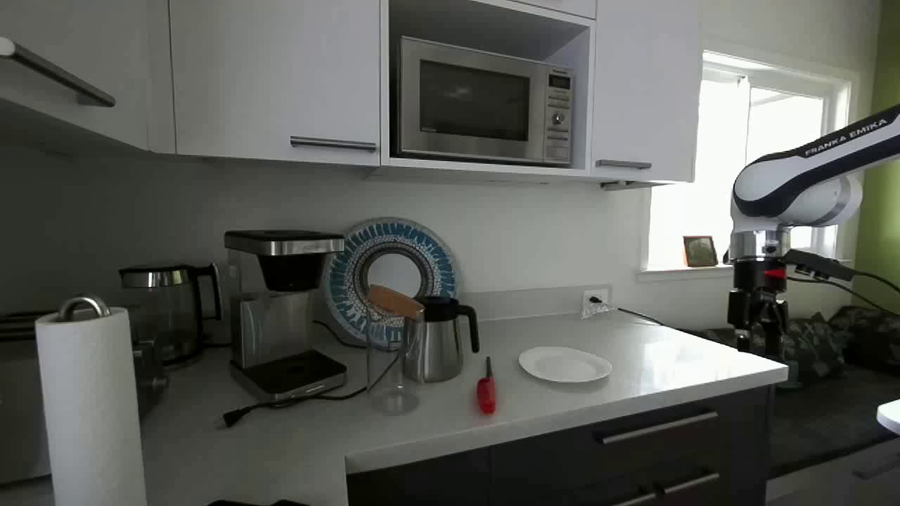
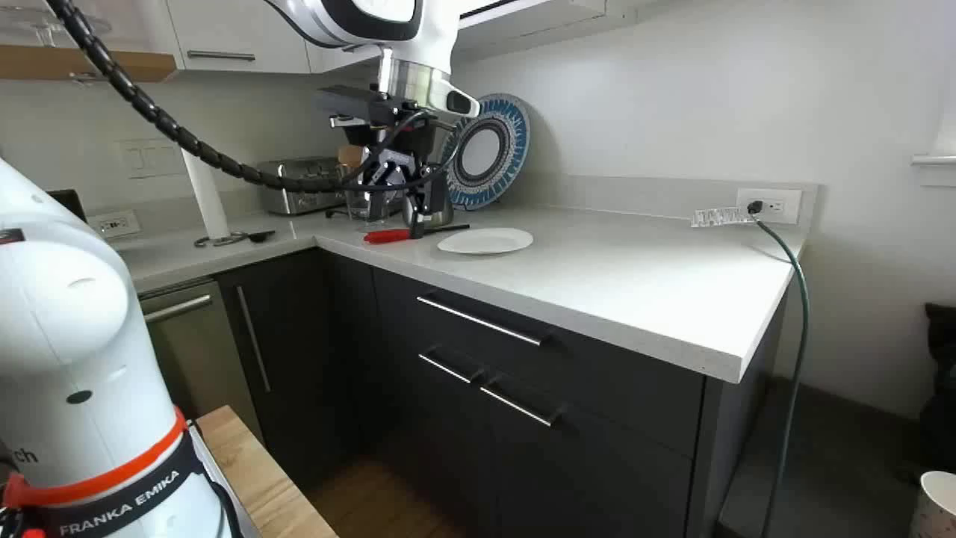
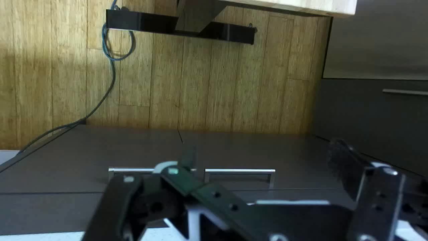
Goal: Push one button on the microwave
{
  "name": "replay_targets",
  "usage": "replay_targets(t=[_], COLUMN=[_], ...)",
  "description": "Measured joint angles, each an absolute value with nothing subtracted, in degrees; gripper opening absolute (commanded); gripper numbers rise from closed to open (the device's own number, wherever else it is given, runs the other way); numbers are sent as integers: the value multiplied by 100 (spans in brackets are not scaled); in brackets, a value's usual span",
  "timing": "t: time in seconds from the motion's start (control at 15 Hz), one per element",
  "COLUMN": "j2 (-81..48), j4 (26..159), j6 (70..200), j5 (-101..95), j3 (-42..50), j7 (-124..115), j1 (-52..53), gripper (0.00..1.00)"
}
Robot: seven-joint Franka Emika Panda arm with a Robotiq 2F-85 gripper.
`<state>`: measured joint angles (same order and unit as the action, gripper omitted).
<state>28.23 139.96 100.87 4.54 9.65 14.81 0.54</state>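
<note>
Your black Robotiq gripper hangs fingers-down, jaws parted. Well apart from them and higher sits the boxy silver microwave oven, square-cornered and dark-glazed. Past those jaws in your wrist view, long, grainy wooden floorboards.

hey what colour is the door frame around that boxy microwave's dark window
Silver. The boxy microwave's door frame shows best in an exterior view.

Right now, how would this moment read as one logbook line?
gripper open, nothing held, apart from microwave | microwave shut, inside cabinet niche | pushing not under way | white plate and red-handled tool on counter
</note>
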Motion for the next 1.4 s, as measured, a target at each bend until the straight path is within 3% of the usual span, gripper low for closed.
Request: replay_targets(t=[1.0, 1.4], j2=[2825, 3286], j4=[13983, 13069], j6=[10131, 10380], j5=[433, 164], j3=[941, -36], j7=[1475, 1221], j1=[46, 214], gripper=[100, 100])
